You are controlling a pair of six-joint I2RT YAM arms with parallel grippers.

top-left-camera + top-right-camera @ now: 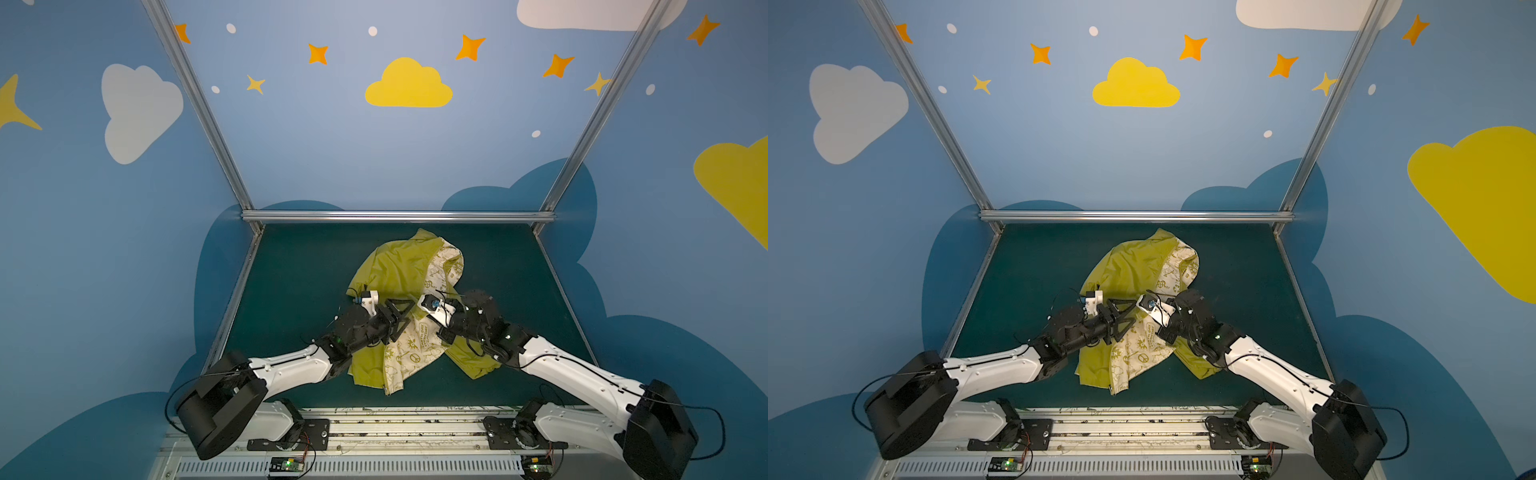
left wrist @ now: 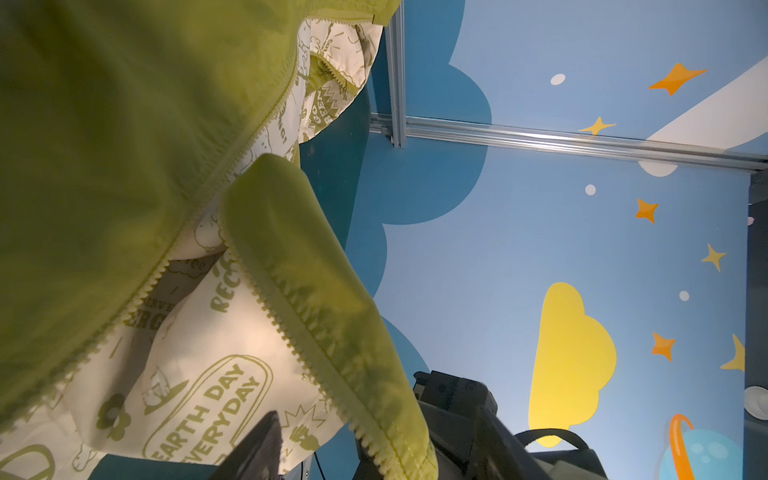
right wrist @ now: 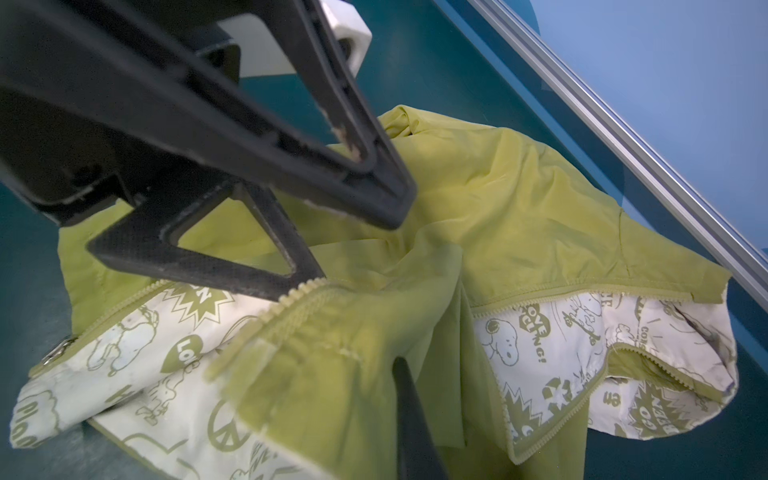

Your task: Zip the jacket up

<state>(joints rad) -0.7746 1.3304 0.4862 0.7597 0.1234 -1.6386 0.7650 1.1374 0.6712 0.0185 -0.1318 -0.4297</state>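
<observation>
Jacket (image 1: 390,270) (image 1: 1129,270): crumpled mid-counter (image 1: 286,299), unzipped, between the two arms. At its near hem a front panel is flipped over, with the cream printed lining (image 1: 399,361) face up.

Left end effector (image 1: 409,319) (image 1: 1128,321): over the jacket's middle.
- Fingers stand well apart in both top views and in the right wrist view.
- Nothing is clamped between them; yellow fabric shows through the gap.
- The lower fingertip (image 3: 303,276) sits right at the end of a row of zipper teeth (image 3: 272,316). Cannot tell whether it touches.

Right end effector (image 1: 445,334): just beside the left one, low on the jacket.
- Fingers are together, pinched on a raised fold (image 2: 316,316) of the yellow front edge, which has teeth along its border.
- One finger (image 3: 409,415) shows in the right wrist view, against the bunched fold.
- In the left wrist view the fold stands up off the lining, and its toothed edge runs down to the right end effector's black body.

Farther back, the other front edge lies open with its teeth exposed (image 3: 582,296) and lining beyond it. The jacket's far end stops short of the back rail (image 1: 399,216).
</observation>
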